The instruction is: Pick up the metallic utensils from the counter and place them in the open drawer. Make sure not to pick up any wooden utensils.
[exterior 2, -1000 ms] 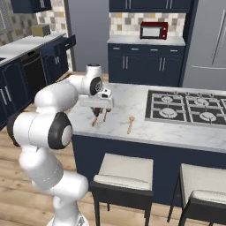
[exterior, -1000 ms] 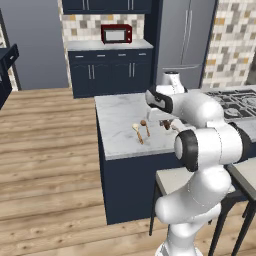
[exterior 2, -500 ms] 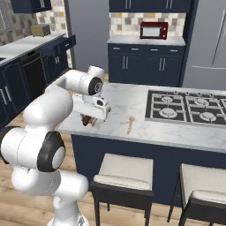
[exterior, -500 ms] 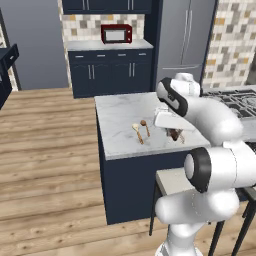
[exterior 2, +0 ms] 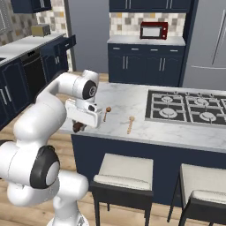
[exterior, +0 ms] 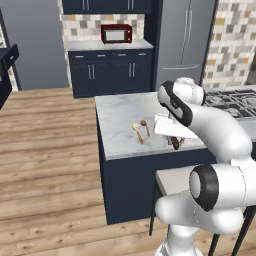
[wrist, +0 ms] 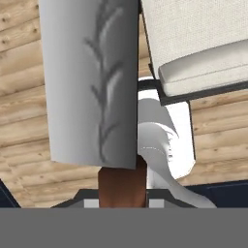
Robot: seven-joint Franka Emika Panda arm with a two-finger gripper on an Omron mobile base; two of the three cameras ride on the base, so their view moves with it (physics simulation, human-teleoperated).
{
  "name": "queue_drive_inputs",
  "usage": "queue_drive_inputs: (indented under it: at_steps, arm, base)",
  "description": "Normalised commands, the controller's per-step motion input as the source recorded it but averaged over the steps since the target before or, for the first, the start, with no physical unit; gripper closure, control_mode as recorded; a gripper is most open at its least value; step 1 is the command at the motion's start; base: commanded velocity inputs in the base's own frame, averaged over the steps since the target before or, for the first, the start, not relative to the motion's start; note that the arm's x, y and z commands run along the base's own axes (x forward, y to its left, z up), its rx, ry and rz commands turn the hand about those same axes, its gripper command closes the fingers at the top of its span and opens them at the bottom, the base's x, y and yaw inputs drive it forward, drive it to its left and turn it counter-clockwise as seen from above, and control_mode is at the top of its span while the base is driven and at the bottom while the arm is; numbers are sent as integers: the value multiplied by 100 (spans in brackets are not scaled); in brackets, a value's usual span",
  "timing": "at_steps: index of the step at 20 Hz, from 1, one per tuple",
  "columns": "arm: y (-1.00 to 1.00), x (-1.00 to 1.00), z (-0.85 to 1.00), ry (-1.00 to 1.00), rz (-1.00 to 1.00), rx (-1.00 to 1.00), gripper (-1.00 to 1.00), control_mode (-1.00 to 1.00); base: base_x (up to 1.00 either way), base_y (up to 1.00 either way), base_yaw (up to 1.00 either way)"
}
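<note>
White grey-veined marble counter (exterior: 117, 117) with a black gas hob (exterior 2: 187, 108), three wooden spoons (exterior 2: 130, 124) lying on top, one with a darker brown head. Bent low at the counter's front edge, gripper (exterior: 175, 142) clamped on one metallic utensil (wrist: 89, 77), brown handle between the fingers, broad dull grey blade. Wood-plank floor and a cushioned stool (wrist: 203, 48) beyond the blade.

utensil (wrist: 92, 92): grey blade 12 o'clock, brown handle 6 o'clock | stool cushion (wrist: 203, 43): 2 o'clock | wooden floor (wrist: 19, 58): 9 o'clock
</note>
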Motion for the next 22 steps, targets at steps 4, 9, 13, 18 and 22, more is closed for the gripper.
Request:
queue_drive_inputs:
  at_steps: [4,9,13,18,22]
  arm:
    - [15,-1,0,5,0,-1,100,-100]
    - [1,0,0,0,0,0,100,-100]
    - [14,0,-2,1,0,0,100,-100]
    - [47,0,-16,2,0,0,100,-100]
    - [59,0,-14,0,0,0,100,-100]
  base:
    - [0,0,0]
    - [0,0,0]
    - [0,0,0]
    - [0,0,0]
    - [0,0,0]
